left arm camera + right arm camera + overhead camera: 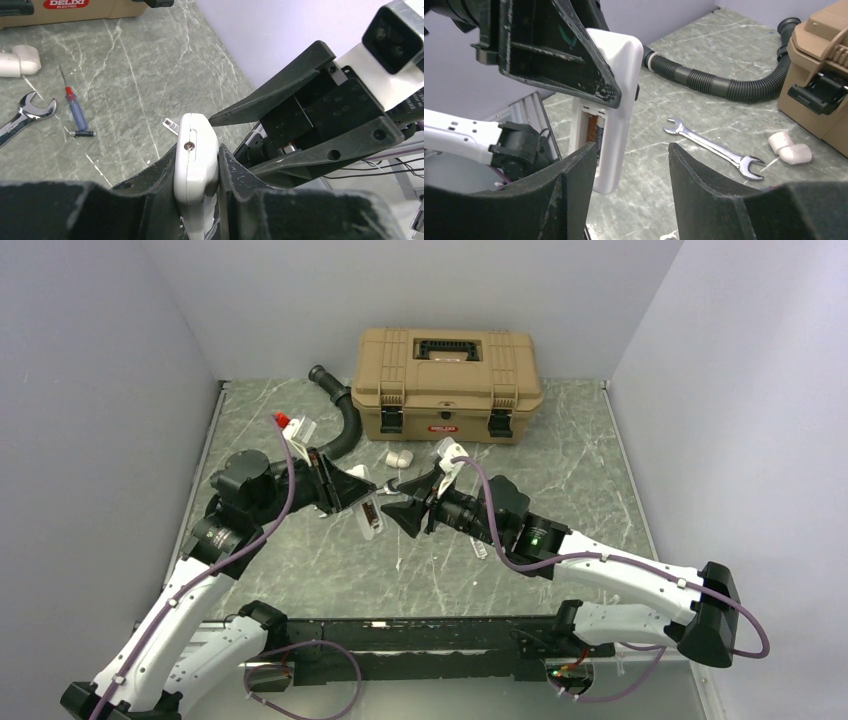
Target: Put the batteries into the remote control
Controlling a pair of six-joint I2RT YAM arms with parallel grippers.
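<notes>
My left gripper (197,152) is shut on the white remote control (196,160) and holds it on edge above the table. In the right wrist view the remote (616,100) hangs upright. Its back compartment (591,131) is open, with something dark and copper-coloured inside. My right gripper (631,150) is open and empty, its left finger close beside the remote's lower end. In the top view the two grippers (362,490) (392,500) meet tip to tip at the table's middle, the remote (372,517) between them. I see one loose battery on the table, by the screwdriver's handle.
A tan toolbox (447,380) stands at the back, with a black hose (340,410) to its left. A wrench (711,147), white cylinder pieces (789,149) and a small red-and-blue screwdriver (75,110) lie on the table. A small white strip (478,545) lies beside the right arm.
</notes>
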